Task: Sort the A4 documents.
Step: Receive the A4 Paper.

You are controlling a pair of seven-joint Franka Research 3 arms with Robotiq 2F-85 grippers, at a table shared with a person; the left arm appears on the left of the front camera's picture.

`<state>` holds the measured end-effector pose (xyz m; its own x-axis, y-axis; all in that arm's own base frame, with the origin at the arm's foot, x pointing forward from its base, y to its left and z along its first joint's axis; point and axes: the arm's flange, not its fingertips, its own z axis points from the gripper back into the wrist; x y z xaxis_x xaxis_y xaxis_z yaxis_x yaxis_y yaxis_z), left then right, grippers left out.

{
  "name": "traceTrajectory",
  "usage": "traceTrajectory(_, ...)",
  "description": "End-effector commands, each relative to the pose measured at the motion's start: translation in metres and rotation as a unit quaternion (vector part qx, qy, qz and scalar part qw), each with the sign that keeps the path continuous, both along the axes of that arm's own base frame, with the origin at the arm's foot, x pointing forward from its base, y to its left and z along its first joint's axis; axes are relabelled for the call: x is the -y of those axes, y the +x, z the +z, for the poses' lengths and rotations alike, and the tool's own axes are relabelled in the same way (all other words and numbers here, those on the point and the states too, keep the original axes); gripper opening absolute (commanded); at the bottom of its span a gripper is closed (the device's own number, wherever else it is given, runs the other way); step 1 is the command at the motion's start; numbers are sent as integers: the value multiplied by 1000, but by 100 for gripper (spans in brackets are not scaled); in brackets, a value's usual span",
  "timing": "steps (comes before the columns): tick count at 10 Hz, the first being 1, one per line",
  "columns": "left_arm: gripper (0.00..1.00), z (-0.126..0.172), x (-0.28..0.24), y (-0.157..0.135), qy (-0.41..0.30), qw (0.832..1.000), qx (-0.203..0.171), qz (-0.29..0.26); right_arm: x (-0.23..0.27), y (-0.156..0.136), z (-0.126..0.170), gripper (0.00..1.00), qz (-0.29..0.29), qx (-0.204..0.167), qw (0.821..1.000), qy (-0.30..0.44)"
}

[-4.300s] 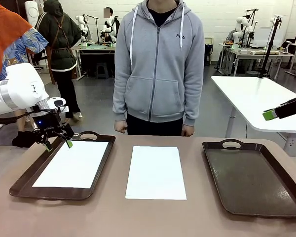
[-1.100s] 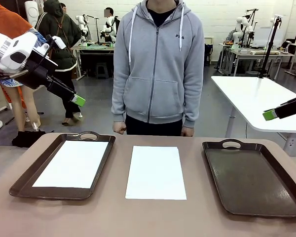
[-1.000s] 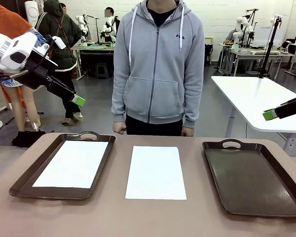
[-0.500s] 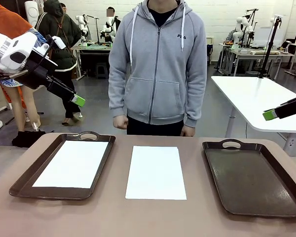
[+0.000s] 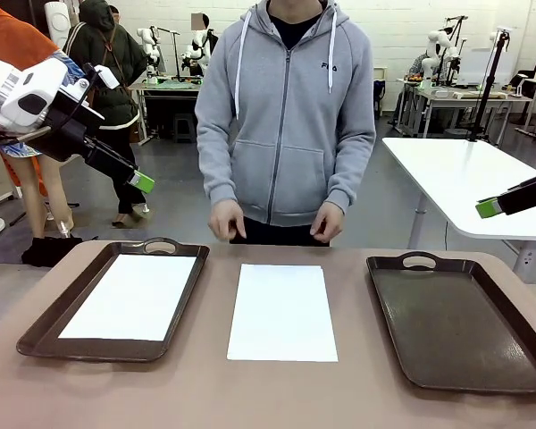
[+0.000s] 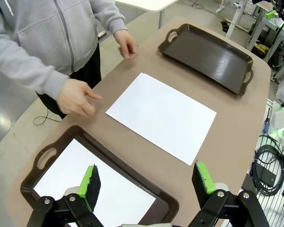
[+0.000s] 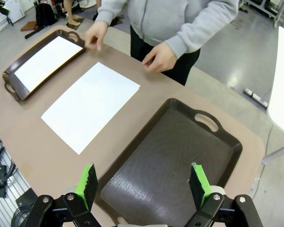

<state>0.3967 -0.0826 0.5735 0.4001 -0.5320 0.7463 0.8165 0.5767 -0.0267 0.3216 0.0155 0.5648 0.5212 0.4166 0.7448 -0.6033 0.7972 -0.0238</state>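
A stack of loose sheets is found flat at the desk's middle, between the left tray, in which another sheet is laid, and the bare right tray. Its long axis runs from near edge to far edge. The left claw and right claw are held wide open and empty, raised off either side. The person's hands at the far edge are judged nearer.

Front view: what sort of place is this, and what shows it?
Probably a robotics lab or workshop: the left pincer hangs in the air on a white arm, a white worktable stands behind, and coiled cables lie nearby.
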Motion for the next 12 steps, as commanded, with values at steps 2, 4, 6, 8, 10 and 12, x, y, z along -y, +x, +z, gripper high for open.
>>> traceTrajectory(2, 100, 0, 0, 0, 1, 1000, 1, 0, -1, 1, -1, 100, 3, -1, 1000, 4)
traceTrajectory(4, 100, 0, 0, 0, 1, 1000, 1, 0, -1, 1, -1, 100, 3, -1, 1000, 4)
traceTrajectory(6, 100, 0, 0, 0, 1, 1000, 1, 0, -1, 1, -1, 100, 3, -1, 1000, 4)
traceTrajectory(8, 100, 0, 0, 0, 1, 1000, 1, 0, -1, 1, -1, 100, 3, -1, 1000, 4)
traceTrajectory(10, 100, 0, 0, 0, 1, 1000, 1, 0, -1, 1, -1, 100, 3, -1, 1000, 4)
traceTrajectory(12, 100, 0, 0, 0, 1, 1000, 1, 0, -1, 1, -1, 100, 3, -1, 1000, 4)
